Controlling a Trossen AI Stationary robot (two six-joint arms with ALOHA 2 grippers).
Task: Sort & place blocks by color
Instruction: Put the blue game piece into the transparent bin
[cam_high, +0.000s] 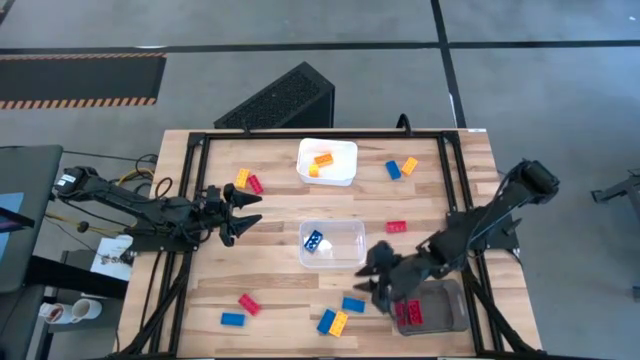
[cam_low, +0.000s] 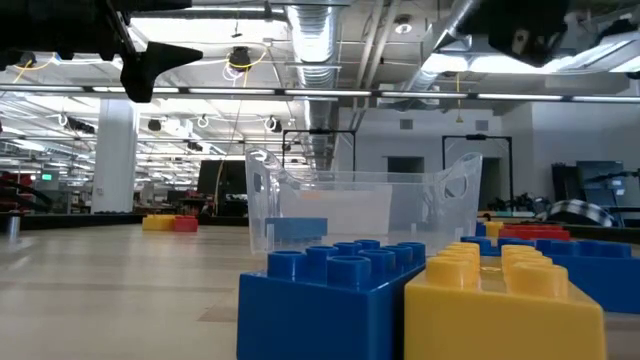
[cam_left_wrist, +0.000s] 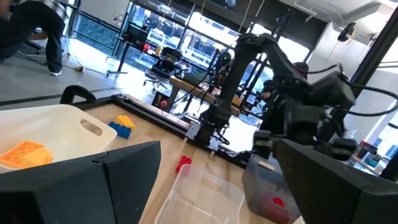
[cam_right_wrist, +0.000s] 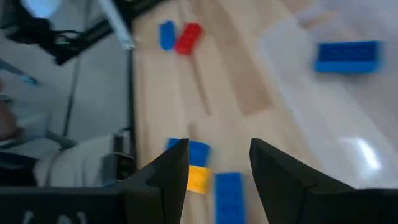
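So from the high view, the table (cam_high: 270, 300) sits mid-frame with three trays on it: a white tray (cam_high: 327, 175) near the top centre holding orange blocks (cam_high: 320, 163), a clear tray (cam_high: 345, 245) in the middle with one blue block (cam_high: 314, 241), and a grey tray (cam_high: 445, 310) at lower right with red blocks (cam_high: 408, 314) in it. The right gripper (cam_high: 378, 272) hangs just left of the grey tray, fingers parted and nothing between them. The left gripper (cam_high: 243, 212) waits at centre left, jaws spread wide, empty. Loose blocks are scattered around: an orange and red pair (cam_high: 248, 181) upper left, a blue and orange pair (cam_high: 401, 167) upper right, a lone red block (cam_high: 396, 226) right of the clear tray, and more along the bottom edge.

Low view: a blue block (cam_low: 330, 300) and a yellow block (cam_low: 505, 305) fill the bottom of the frame, touching, with the clear tray (cam_low: 365, 205) behind them.

Left wrist view: white tray at lower left with an orange block (cam_left_wrist: 25, 154) inside, the grey tray (cam_left_wrist: 267, 190) at lower right, the other arm above it.

Right wrist view: the two dark fingers (cam_right_wrist: 165, 174) stand apart at the bottom, gripping nothing, with blue and yellow blocks (cam_right_wrist: 205, 171) on the wood beneath.
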